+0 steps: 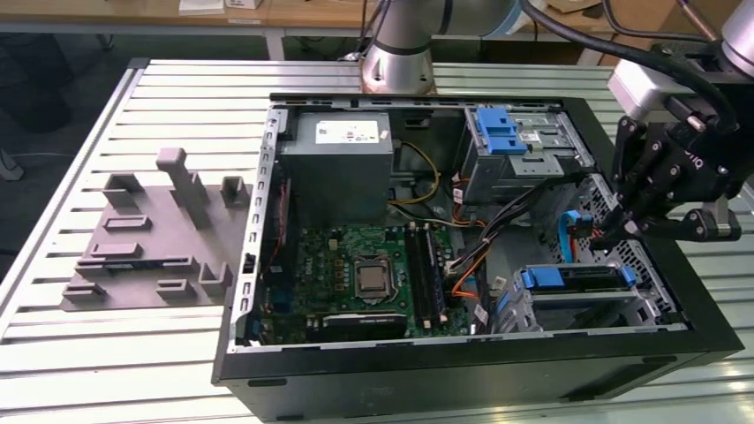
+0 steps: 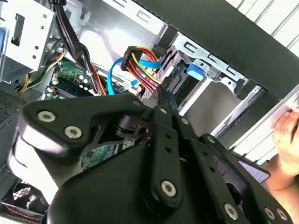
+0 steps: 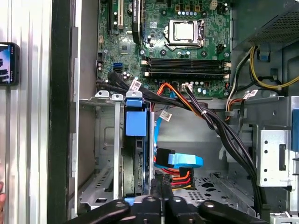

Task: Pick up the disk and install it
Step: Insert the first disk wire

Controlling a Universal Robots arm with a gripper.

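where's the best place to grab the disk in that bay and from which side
Probably the disk's blue end tab, coming from the case's open side: the disk stands on edge between the bay's metal walls, so its flat faces are shut in and the tab sticks out.

A slatted light-metal surface (image 1: 141,353) is seen in the exterior view. Two items are carried directly on it: an open black computer case (image 1: 471,367) toward the exterior view's right, and a grey moulded fixture (image 1: 154,234) toward its left, set just beside the case.
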